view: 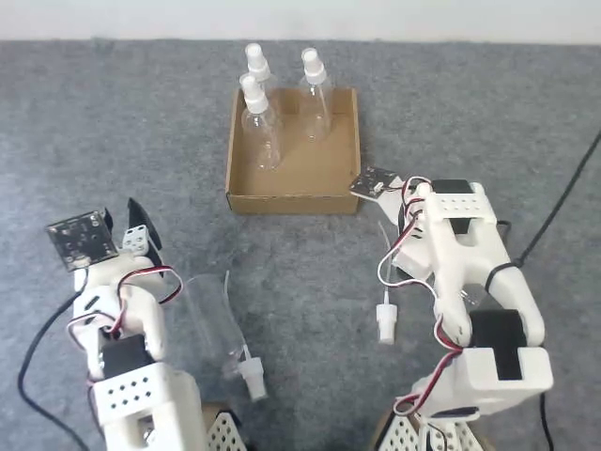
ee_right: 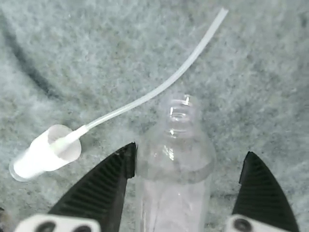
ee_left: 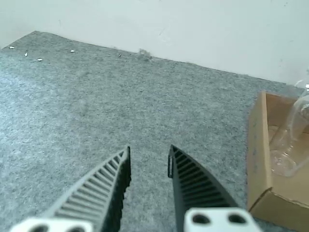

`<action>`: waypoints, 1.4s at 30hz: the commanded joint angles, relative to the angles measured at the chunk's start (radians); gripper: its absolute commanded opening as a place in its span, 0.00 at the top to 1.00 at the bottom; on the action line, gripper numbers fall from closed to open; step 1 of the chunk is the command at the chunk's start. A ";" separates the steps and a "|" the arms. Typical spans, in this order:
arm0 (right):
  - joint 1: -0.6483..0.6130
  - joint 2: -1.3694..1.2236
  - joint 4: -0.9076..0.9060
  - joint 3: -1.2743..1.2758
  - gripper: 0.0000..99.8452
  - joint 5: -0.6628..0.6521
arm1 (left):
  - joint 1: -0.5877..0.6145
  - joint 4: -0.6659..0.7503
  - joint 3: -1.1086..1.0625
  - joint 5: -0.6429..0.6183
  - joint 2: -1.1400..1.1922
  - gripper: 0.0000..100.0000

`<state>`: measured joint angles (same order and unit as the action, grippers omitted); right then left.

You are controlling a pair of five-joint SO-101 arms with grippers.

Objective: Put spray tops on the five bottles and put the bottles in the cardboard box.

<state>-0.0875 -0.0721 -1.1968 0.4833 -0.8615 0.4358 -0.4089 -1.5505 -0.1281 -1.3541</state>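
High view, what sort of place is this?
Probably a robotics lab or hobby test bench: a grey carpet-like mat against a plain white wall, two robot arms, and a cardboard box holding spray bottles.

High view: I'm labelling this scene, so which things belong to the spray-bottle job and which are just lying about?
Job: brown cardboard box; three capped clear plastic bottles standing inside; fourth bottle, uncapped, lying outside; uncapped clear bottle; two loose white spray tops.
Lying about: black cable; grey carpet.

Clear bottles (view: 315, 105) w/ white spray tops (view: 311, 64); brown cardboard box (view: 293, 201); grey mat (view: 141, 122); black ribbed fingers (ee_left: 195, 186).
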 commanded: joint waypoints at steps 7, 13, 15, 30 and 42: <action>0.002 0.008 0.047 0.000 0.70 -0.018 | 0.000 0.035 0.028 -0.009 -0.012 0.88; 0.004 0.010 0.102 0.032 0.70 -0.018 | 0.000 0.035 0.028 -0.009 -0.012 0.88; 0.004 0.010 0.102 0.032 0.70 -0.018 | 0.000 0.035 0.028 -0.009 -0.012 0.88; 0.004 0.022 0.038 0.026 0.94 -0.011 | 0.000 0.052 0.024 -0.009 -0.009 0.88; 0.001 0.314 -0.134 0.023 0.94 0.161 | 0.000 0.106 -0.004 -0.011 -0.012 0.88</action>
<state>-0.0875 0.1089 -1.2858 0.5247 -0.7403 0.4373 -0.3368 -1.5719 -0.1281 -1.3541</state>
